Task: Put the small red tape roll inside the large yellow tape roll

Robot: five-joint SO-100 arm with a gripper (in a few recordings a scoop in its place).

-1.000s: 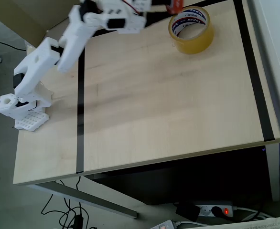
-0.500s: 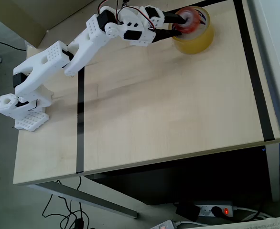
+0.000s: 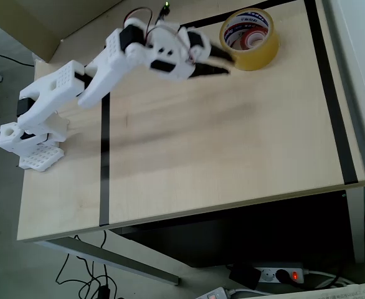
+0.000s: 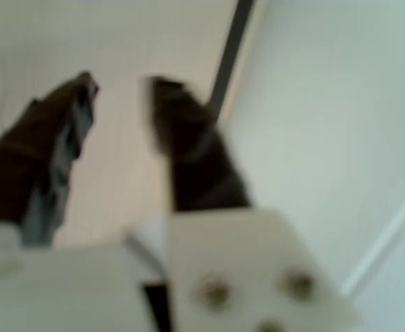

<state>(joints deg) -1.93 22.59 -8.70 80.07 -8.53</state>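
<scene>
Small red tape roll (image 3: 255, 38) inside the large yellow tape roll (image 3: 250, 40).
One of each, at the worktop's (image 3: 220, 137) one o'clock; end effector (image 3: 227, 63) beside them, parted, empty.

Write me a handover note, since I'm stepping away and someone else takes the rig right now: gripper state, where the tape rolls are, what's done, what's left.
Gripper: open and empty, dark fingers apart in the wrist view, hanging just left of the yellow roll in the overhead view.
Large yellow tape roll: flat on the table near its far right corner.
Small red tape roll: lying inside the yellow roll's core.
Done: red roll placed and released.
Left: probably only pulling the arm back to rest.
</scene>
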